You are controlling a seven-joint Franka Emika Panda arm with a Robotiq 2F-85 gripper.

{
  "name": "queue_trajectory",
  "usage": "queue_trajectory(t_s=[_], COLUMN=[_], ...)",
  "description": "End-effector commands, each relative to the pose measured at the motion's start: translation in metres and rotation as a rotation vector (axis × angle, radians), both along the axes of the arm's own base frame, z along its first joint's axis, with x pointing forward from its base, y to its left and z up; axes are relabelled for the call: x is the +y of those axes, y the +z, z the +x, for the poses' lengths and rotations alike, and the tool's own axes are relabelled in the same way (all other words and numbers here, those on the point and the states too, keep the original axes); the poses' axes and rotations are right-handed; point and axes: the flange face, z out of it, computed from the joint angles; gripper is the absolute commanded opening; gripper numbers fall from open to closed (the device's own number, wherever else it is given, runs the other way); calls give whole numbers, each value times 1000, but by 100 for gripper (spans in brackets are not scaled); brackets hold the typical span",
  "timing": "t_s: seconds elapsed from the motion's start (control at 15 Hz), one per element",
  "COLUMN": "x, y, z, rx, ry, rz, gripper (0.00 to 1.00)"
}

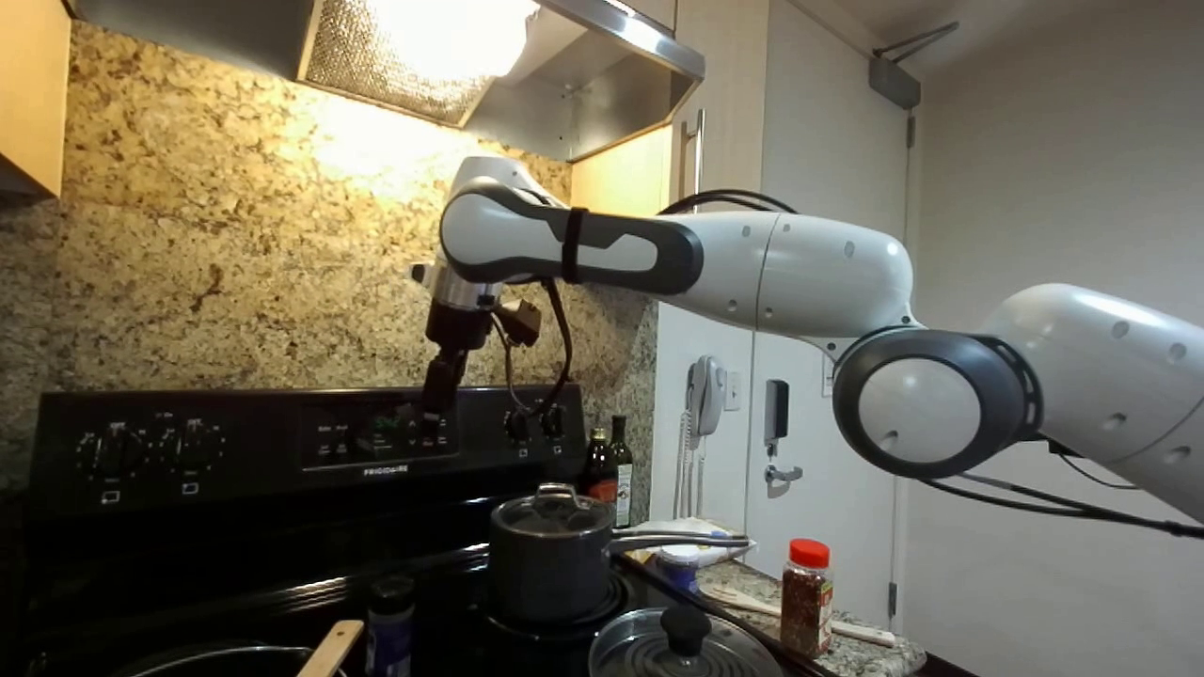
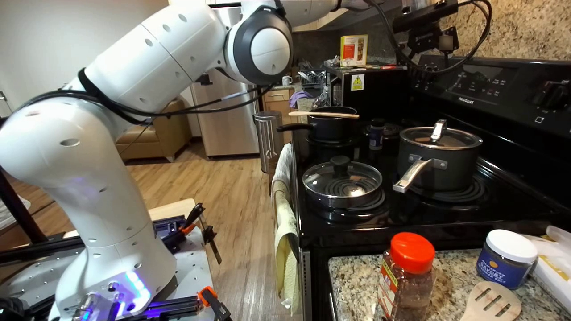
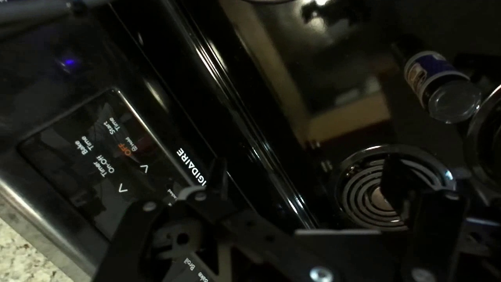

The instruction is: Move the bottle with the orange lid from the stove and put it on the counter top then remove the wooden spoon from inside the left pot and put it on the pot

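- Gripper (image 3: 306, 162): jaws spread wide, above the rear of the stove (image 2: 401, 218).
- Bottle with the orange lid (image 2: 407, 281): upright on the counter (image 2: 352, 276), just beside the stove.
- Wooden spoon (image 2: 323, 114): lying across the top of the left pot (image 2: 332, 130), on the stove's front left.

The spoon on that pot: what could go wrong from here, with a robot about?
The spoon lies across the top of the pot, so a bump might knock it off. The open gripper seems close to the control panel and might strike it. The looped cable hanging beside the gripper could snag during a move.
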Motion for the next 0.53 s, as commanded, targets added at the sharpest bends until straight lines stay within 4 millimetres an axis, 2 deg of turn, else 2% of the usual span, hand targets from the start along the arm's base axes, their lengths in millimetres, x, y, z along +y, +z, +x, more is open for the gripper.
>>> queue_trajectory(t_s=[0.0,0.13,0.47], x=[-1,0,8], y=[-9,-22,-31], z=[1,2,7], rx=[0,20,-11], ry=[-169,-277,-469], rz=[105,125,227], gripper=[100,100,100])
